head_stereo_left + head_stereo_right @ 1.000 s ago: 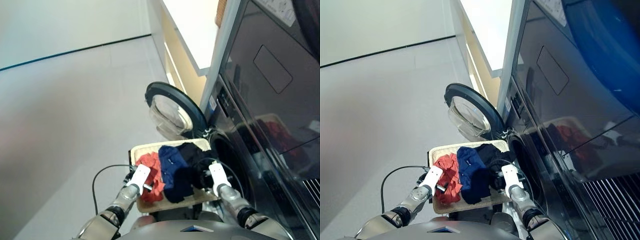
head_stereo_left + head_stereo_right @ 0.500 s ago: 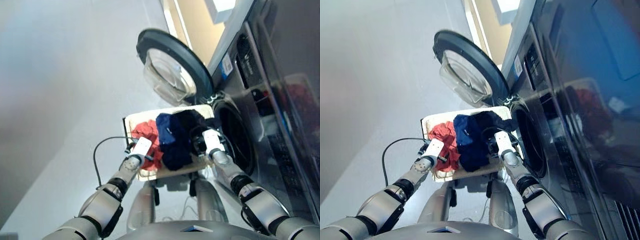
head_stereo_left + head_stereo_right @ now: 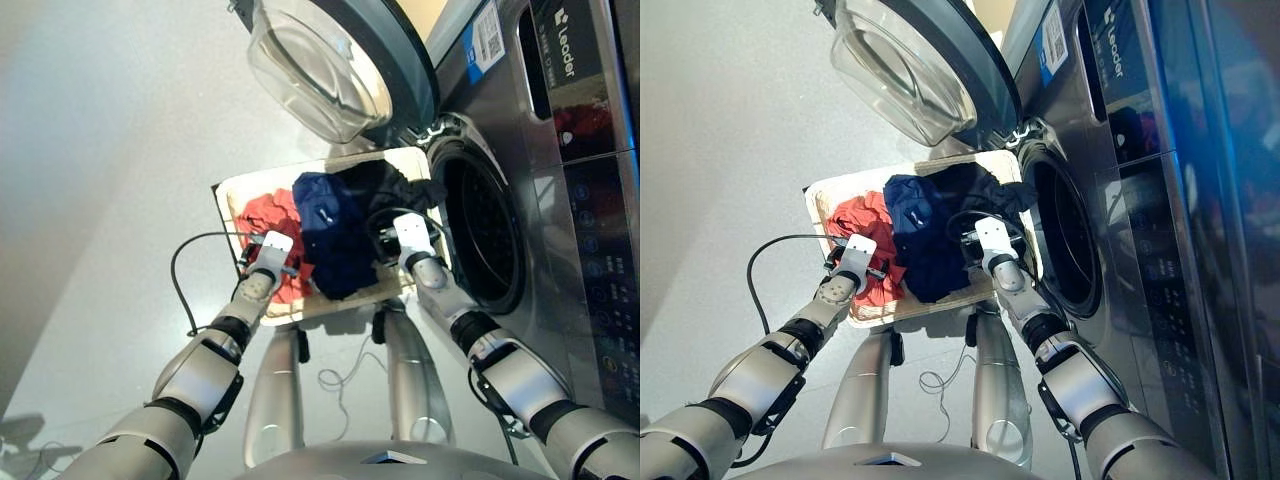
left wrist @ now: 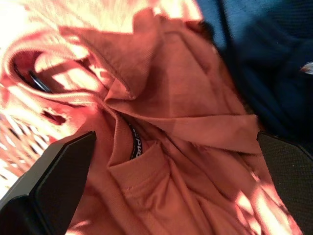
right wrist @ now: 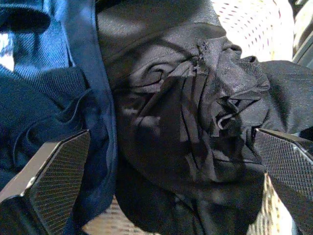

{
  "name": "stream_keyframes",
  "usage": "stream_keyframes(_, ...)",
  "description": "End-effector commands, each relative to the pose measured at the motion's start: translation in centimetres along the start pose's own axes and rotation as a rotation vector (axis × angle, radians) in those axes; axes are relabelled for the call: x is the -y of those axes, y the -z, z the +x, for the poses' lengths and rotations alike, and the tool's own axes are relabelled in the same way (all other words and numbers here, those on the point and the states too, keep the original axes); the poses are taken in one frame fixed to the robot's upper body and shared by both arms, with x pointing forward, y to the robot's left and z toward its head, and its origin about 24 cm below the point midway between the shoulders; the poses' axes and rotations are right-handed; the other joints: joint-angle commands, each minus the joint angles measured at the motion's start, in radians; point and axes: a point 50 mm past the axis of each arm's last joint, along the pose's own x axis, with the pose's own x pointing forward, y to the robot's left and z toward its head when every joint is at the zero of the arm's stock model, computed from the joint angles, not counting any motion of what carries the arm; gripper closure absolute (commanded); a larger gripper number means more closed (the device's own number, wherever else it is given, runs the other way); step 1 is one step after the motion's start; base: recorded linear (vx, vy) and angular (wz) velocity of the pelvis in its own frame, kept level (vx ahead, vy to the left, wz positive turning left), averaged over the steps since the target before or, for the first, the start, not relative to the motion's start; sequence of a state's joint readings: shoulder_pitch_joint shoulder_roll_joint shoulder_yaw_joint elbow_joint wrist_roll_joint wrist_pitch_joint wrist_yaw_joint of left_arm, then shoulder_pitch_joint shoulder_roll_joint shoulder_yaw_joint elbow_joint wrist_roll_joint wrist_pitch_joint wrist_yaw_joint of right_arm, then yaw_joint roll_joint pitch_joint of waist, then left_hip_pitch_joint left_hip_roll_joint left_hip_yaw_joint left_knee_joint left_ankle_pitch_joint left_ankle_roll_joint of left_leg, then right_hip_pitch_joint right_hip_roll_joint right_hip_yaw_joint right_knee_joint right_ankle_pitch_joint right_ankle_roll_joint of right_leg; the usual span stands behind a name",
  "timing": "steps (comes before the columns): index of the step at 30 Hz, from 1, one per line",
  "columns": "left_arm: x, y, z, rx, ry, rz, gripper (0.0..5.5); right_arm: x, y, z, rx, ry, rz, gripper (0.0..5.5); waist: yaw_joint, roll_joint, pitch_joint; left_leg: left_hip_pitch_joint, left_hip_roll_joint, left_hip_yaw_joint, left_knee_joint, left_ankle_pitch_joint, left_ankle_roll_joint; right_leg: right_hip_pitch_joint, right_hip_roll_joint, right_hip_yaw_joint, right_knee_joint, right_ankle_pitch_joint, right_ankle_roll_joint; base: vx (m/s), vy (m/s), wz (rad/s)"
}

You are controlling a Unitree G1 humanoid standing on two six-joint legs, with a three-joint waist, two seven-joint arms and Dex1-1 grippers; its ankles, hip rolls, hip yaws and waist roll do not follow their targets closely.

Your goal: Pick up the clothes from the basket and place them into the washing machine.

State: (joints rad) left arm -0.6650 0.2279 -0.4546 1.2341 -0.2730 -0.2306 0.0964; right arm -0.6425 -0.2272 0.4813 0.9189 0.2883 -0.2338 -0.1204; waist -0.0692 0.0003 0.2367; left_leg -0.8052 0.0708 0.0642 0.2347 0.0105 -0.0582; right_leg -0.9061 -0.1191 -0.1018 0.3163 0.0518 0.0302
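While the washing machine (image 3: pixel 560 200) stands at the robot's right with its round door (image 3: pixel 340 60) swung wide open and the drum hole (image 3: pixel 485 235) dark and, as far as can be seen, bare of laundry, nothing of the task looks done yet: all 3 garments lie in the basket (image 3: pixel 232 190) just beside the drum opening. So the whole job is left, 3 pick-ups and 3 drops into the drum, by my reading.

Across the basket they go: the orange-red garment (image 3: pixel 268 215) on the robot's left side, the navy blue garment (image 3: pixel 330 235) in the middle, the black garment (image 3: pixel 385 190) on the side nearest the machine, its edge lapping the navy one.

Now the small stuff. Over the orange-red cloth hangs the left end effector (image 4: pixel 171 196), fingers (image 4: pixel 63 166) spread wide with folds of the fabric between them, nothing pinched; whether the tips touch the cloth, I cannot tell. Above the black heap sits the right end effector (image 5: pixel 171 191), its fingers (image 5: pixel 54 166) spread just as wide, one over the navy hem, the other over the black cloth, gripping nothing
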Motion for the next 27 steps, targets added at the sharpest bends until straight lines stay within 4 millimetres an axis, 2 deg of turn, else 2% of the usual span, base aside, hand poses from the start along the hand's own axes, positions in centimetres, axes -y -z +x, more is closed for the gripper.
stream_keyframes(1, -2.9, -0.3, 0.1, 0.000, -0.100, -0.038, 0.00, -1.5, -4.4, 0.7, 0.203, -0.042, 0.066, 0.00, -0.012, -0.005, -0.003, -0.027, 0.017, -0.026, 0.166, -0.141, 0.002, 0.007, -0.020, 0.011, 0.091, -0.100, 0.110, 0.000, 0.000, 0.000)
stream_keyframes(10, -3.9, -0.5, 0.2, -0.011, -0.130, -0.083, 0.00, -2.1, -5.7, 0.7, 0.258, -0.072, 0.076, 0.00, -0.024, -0.006, -0.018, -0.125, 0.023, -0.033, 0.235, -0.161, 0.007, -0.085, -0.015, 0.021, 0.137, -0.104, 0.104, 0.000, 0.000, 0.000)
stream_keyframes(11, -4.0, -0.5, 0.2, -0.012, -0.133, -0.091, 1.19, -2.1, -5.7, 0.7, 0.263, -0.077, 0.073, 0.00, -0.026, -0.006, -0.023, -0.134, 0.025, -0.035, 0.240, -0.162, 0.008, -0.094, -0.017, 0.022, 0.140, -0.103, 0.104, 0.000, 0.000, 0.000)
stream_keyframes(12, -4.0, -0.4, 0.2, -0.014, -0.134, -0.105, 2.85, -2.2, -5.6, 0.6, 0.260, -0.079, 0.074, 0.00, -0.028, -0.005, -0.027, -0.138, 0.024, -0.036, 0.242, -0.163, 0.009, -0.097, -0.016, 0.023, 0.142, -0.104, 0.104, 0.000, 0.000, 0.000)
stream_keyframes(13, -4.1, -0.4, 0.2, -0.016, -0.138, -0.133, 3.99, -2.3, -5.6, 0.6, 0.259, -0.082, 0.078, 0.00, -0.029, -0.005, -0.032, -0.141, 0.024, -0.036, 0.242, -0.162, 0.009, -0.100, -0.017, 0.024, 0.145, -0.104, 0.104, 0.000, 0.000, 0.000)
stream_keyframes(14, -4.0, -0.2, 0.2, -0.020, -0.138, -0.144, 5.50, -2.3, -5.3, 0.5, 0.252, -0.084, 0.081, 0.00, -0.030, -0.006, -0.037, -0.140, 0.023, -0.037, 0.241, -0.163, 0.009, -0.099, -0.016, 0.024, 0.145, -0.103, 0.105, 0.000, 0.000, 0.000)
stream_keyframes(22, -3.2, -0.2, 0.2, -0.008, -0.115, -0.172, 5.50, -2.4, -3.7, 0.0, 0.206, -0.092, 0.089, 0.00, -0.032, -0.006, -0.067, -0.083, 0.015, -0.031, 0.190, -0.150, 0.005, -0.055, -0.024, 0.023, 0.108, -0.087, 0.110, 0.000, 0.000, 0.000)
stream_keyframes(27, -2.4, -0.2, 0.1, 0.015, -0.080, -0.154, 5.50, -2.1, -1.7, -0.6, 0.138, -0.092, 0.086, 0.00, -0.025, -0.002, -0.070, 0.048, 0.008, -0.020, 0.118, -0.135, 0.001, 0.063, -0.032, 0.027, 0.046, -0.067, 0.115, 0.000, 0.000, 0.000)
